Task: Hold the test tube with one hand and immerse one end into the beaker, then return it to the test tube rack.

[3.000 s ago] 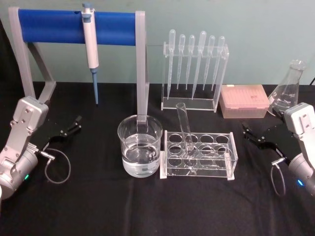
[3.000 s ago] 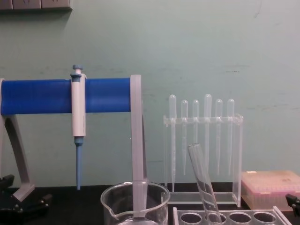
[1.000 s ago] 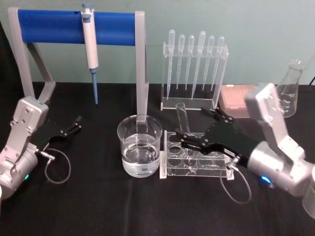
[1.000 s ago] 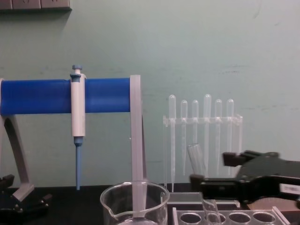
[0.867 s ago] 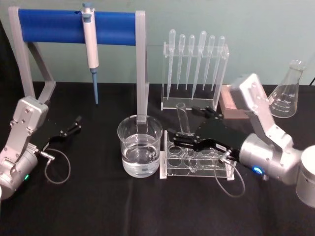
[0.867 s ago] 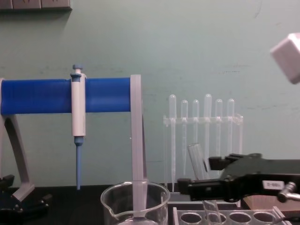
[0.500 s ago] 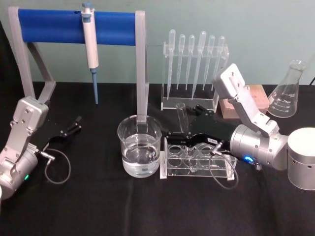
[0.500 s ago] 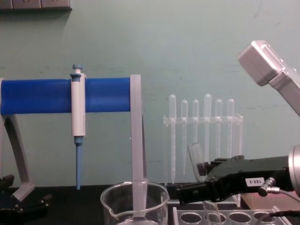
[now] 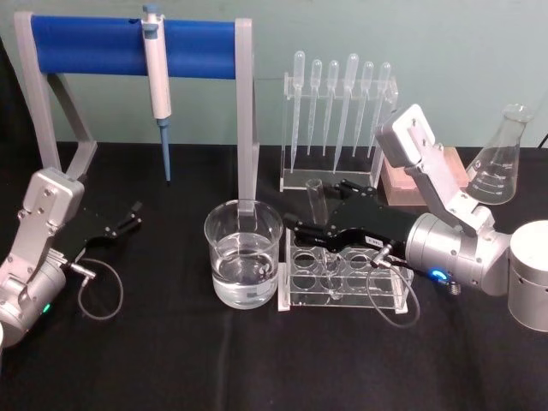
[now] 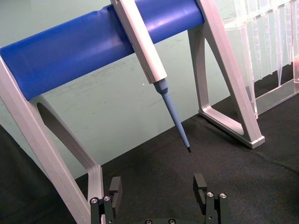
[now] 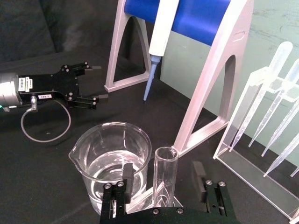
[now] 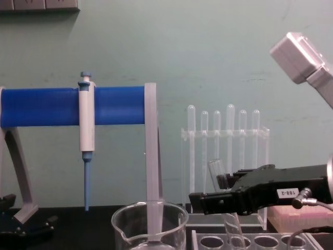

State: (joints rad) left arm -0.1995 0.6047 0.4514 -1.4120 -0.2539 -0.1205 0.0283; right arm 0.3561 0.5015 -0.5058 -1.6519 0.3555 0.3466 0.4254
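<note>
Grasp stage at rack. Right gripper point(image 11: 162, 179) is straddling the tube point(image 9: 314, 195) a little below its rim. The jaws are standing apart with a gap on either side of the glass, so nothing is being gripped yet. The tube is leaning in a hole toward the beaker-side end of the rack point(image 9: 402, 276), rounded bottom down and open rim up. The beaker point(image 9: 224, 248), part-filled with clear liquid, is standing just beside the rack on the robot's left. Left gripper point(image 9: 130, 216) is lying parked well off to the left, its fingers apart.

Judged good practice for this step:
- Centre the tube between the fingers before closing.
- Close gently, since glass is slippery and brittle.
- Draw the tube out along its own lean until the bottom is clearing the rack.
- Only then swing it across toward the beaker, keeping it off the beaker's rim.
</note>
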